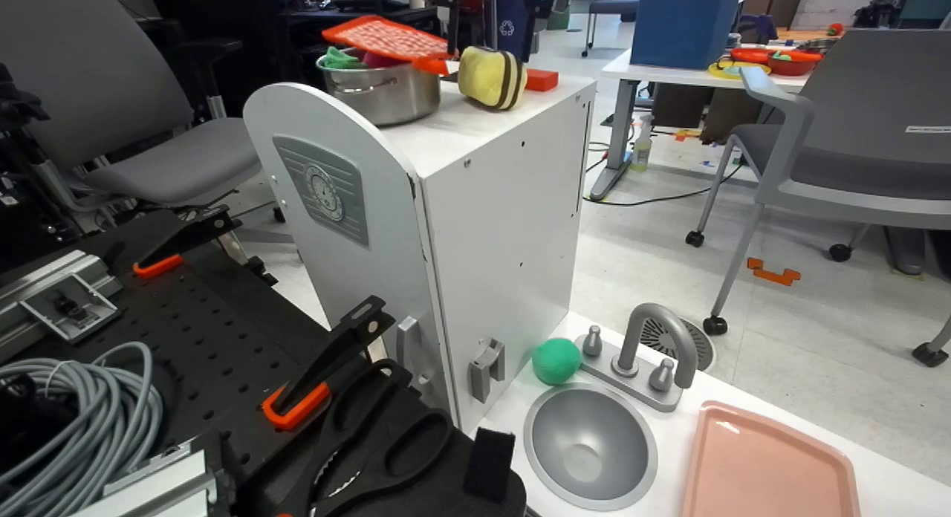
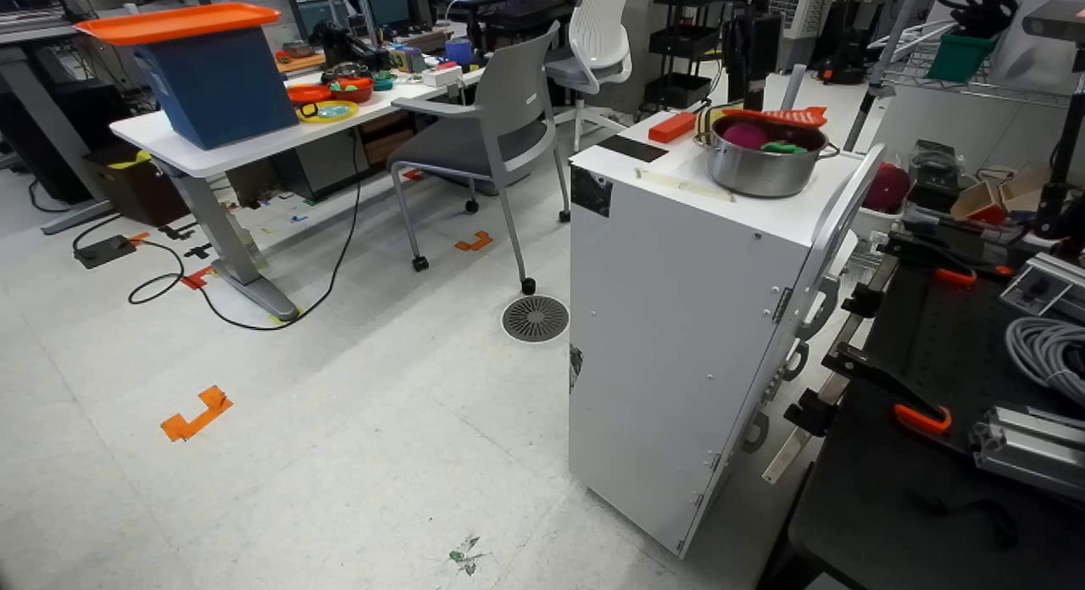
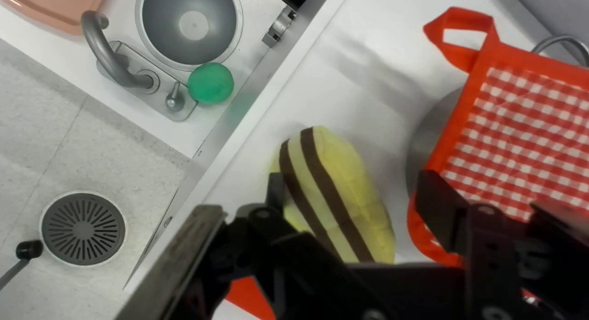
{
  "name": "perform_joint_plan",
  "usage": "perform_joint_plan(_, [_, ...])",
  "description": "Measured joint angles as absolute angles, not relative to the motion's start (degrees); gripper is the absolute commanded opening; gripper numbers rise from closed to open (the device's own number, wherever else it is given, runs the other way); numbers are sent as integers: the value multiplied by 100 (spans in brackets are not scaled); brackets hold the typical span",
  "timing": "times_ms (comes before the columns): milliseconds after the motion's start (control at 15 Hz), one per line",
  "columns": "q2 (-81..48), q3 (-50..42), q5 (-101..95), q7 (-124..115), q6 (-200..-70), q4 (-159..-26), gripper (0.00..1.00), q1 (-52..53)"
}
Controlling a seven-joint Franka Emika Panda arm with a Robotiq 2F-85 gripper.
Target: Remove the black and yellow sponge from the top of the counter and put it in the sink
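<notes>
The plump yellow sponge (image 3: 338, 196), banded with two dark brown stripes, rests on the white counter (image 3: 391, 30) near the middle of the wrist view, framed by the gripper (image 3: 353, 186) with jaws parted, the round metal sink (image 3: 165, 16) at upper left.

In an exterior view, the sponge (image 1: 487, 79) sits on the counter (image 1: 513, 205), right of the pot (image 1: 394, 97). Below lies the sink (image 1: 591, 446) — ball (image 1: 556, 361) and faucet (image 1: 634, 339) behind, tray (image 1: 773, 457) at right.
</notes>
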State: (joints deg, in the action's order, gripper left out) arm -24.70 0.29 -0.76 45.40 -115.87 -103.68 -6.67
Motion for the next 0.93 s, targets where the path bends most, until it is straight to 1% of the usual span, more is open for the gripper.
perform_joint_plan(267, [-2470, 40, -76, 4540, -11587, -10335, 12, -668])
perform_joint_plan(333, [-2469, 40, -76, 4540, -11587, -10323, 5, -668])
perform_joint_plan(400, [-2470, 40, -76, 4540, -11588, -10312, 1, -668])
perform_joint_plan(933, [-2462, 40, -75, 4540, -11609, -10224, 0, -671])
